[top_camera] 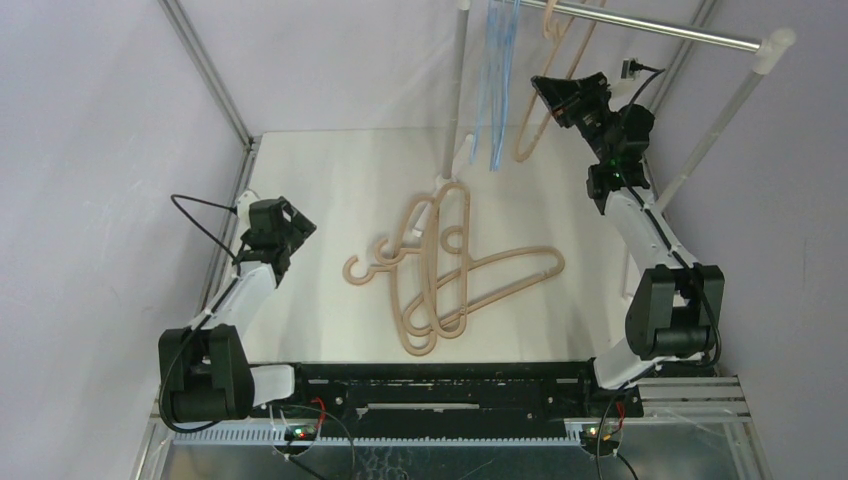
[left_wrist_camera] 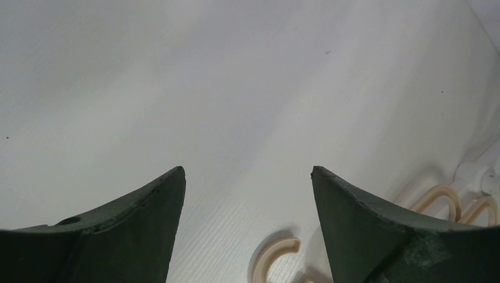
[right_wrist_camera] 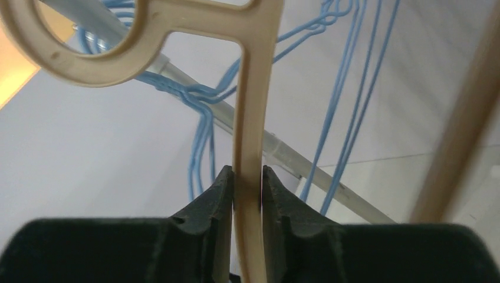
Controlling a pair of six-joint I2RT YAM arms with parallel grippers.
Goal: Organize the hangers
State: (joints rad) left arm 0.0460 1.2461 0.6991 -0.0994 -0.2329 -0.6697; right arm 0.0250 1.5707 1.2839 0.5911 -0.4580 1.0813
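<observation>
Several tan hangers lie piled on the white table, hooks pointing left. Several light-blue wire hangers hang from the silver rail. My right gripper is raised by the rail and shut on a tan hanger whose hook is at the rail. In the right wrist view the fingers clamp its arm, with its hook over the rail and blue hangers behind. My left gripper is open and empty, low over the table left of the pile; a tan hook lies to its right.
White posts hold the rail; the right post slants beside my right arm. A metal frame edge runs along the left wall. Two rounded tan hanger ends and a post base show at the right of the left wrist view.
</observation>
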